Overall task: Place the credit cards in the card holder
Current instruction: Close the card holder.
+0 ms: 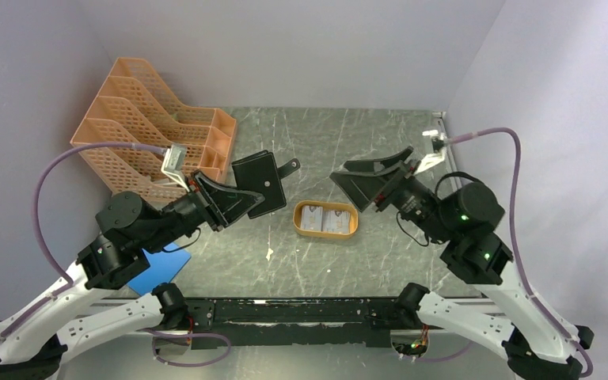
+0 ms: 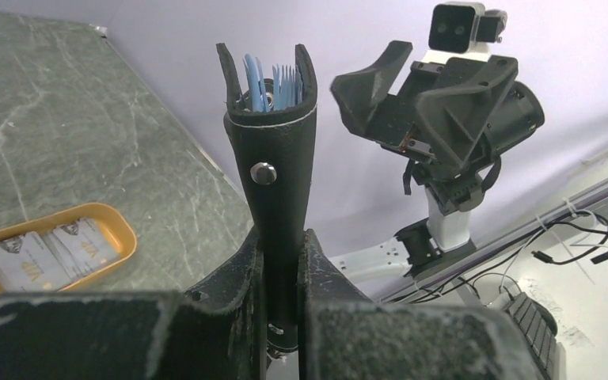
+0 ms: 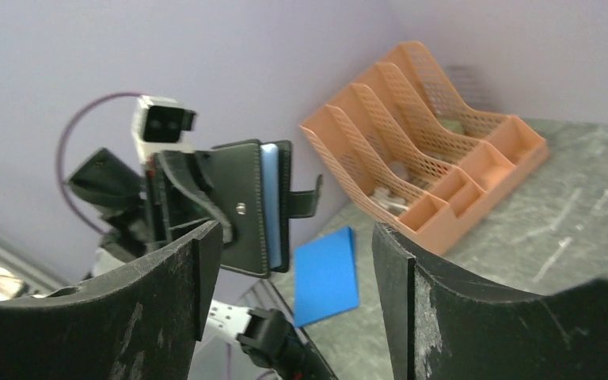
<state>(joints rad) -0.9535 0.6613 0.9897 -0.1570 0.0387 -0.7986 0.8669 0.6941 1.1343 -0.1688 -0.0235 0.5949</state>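
Note:
My left gripper (image 1: 241, 198) is shut on the black card holder (image 1: 260, 180) and holds it above the table. In the left wrist view the card holder (image 2: 273, 170) stands between my fingers, its top edge slightly parted with bluish pocket sleeves showing. The right wrist view shows the card holder (image 3: 249, 202) too, with its snap tab out to the right. The credit cards (image 1: 326, 218) lie side by side in the orange oval tray (image 1: 326, 232); they also show in the left wrist view (image 2: 47, 252). My right gripper (image 1: 356, 176) is open and empty, above the table right of the card holder.
An orange mesh file organiser (image 1: 150, 127) stands at the back left; it also shows in the right wrist view (image 3: 435, 150). A flat blue sheet (image 1: 158, 271) lies at the near left by the left arm's base.

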